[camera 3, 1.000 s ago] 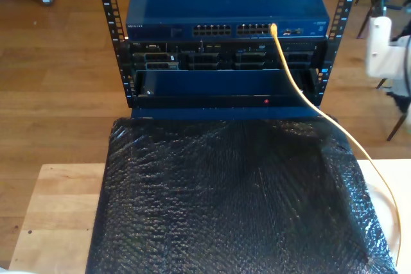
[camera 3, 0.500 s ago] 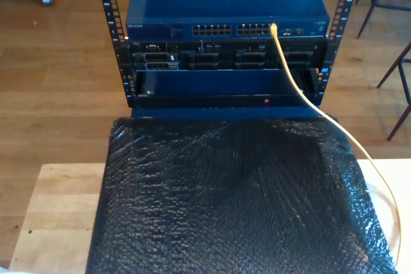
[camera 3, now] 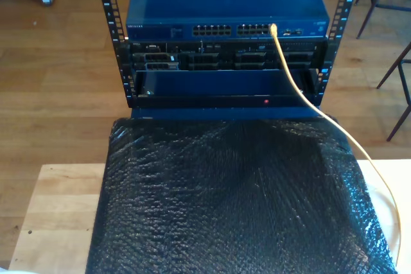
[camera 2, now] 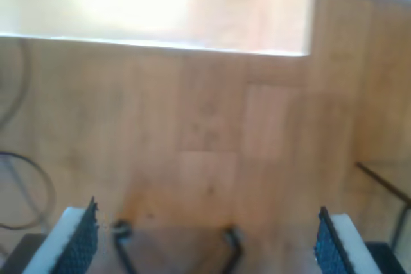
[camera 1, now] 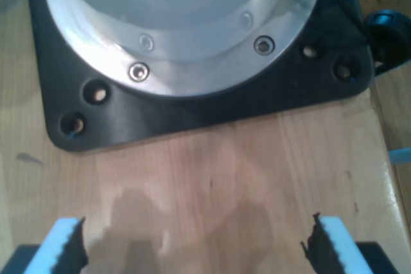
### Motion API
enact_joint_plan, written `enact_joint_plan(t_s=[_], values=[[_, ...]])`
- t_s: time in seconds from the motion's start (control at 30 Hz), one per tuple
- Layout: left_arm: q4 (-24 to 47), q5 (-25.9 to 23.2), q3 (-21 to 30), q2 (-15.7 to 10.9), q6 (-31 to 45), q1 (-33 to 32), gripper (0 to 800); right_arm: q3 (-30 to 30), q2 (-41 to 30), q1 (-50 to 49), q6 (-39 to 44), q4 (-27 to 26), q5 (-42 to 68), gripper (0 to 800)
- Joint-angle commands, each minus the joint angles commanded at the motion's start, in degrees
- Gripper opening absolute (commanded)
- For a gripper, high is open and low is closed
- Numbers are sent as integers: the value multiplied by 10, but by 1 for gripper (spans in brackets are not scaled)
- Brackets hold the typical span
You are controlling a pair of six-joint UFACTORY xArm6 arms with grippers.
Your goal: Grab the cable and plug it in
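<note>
Two grippers: my first gripper [camera 1: 192, 248] and my second gripper [camera 2: 205, 239] both spread wide, grasping nothing.
Cable [camera 3: 302, 91]: plugged into the blue switch [camera 3: 225, 4], trailing across the black bubble wrap [camera 3: 237, 203] towards the bench's [camera 3: 58, 210] exterior-view right edge.
Writing: faint, unreadable lettering on the switch top.
First wrist view: black base plate [camera 1: 192, 117] on wood.

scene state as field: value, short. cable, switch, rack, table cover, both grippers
cable: pale yellow cable, plug end seated in a port toward the exterior view's right end of the switch row; it runs down off the exterior view's lower right
switch: blue switch on top of the rack
rack: black rack
table cover: black bubble wrap over the wooden table
my first gripper: open, nothing between the pads
my second gripper: open, holding nothing
</note>
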Motion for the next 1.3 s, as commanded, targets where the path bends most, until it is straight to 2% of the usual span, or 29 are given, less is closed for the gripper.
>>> enact_joint_plan(t_s=[0.43, 0.67, 0.87, 1.3], values=[[0, 0, 0, 1, 1, 0, 800, 93, -98, -143, -99, -105, 108, 798], [0, 0, 0, 1, 1, 0, 800, 168, -159, -233, -192, -113, 111, 798], [0, 0, 0, 1, 1, 0, 800, 217, -198, -273, -236, -114, 111, 798], [0, 0, 0, 0, 1, 0, 800, 333, -246, -304, -265, -125, 84, 798]])
